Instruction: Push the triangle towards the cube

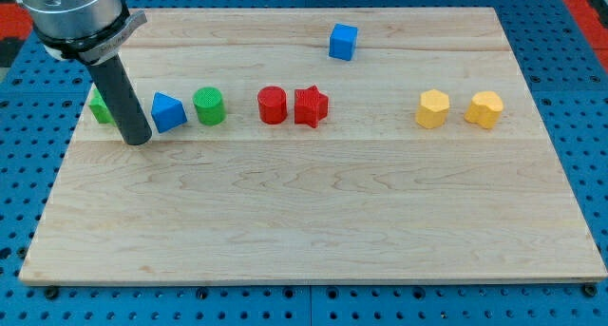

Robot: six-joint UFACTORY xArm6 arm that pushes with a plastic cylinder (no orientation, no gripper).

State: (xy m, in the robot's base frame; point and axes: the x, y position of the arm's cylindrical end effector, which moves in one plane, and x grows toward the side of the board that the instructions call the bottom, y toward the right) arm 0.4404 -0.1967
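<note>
Our tip point(138, 140) just left of blue triangle point(167, 113), seemingly touching. No end effector jaws, so nothing grasped. Blue cube point(343, 41) well up-right of triangle. Step: lining up push. Next: drive triangle rightward and up, skirting green cylinder point(209, 106) just right.

Blue pegboard point(28, 174) beneath wooden board point(313, 221)

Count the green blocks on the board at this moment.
2. A green cylinder stands right of the blue triangle; a second green block sits at the view's left, partly hidden behind the rod, its shape unclear.
</note>
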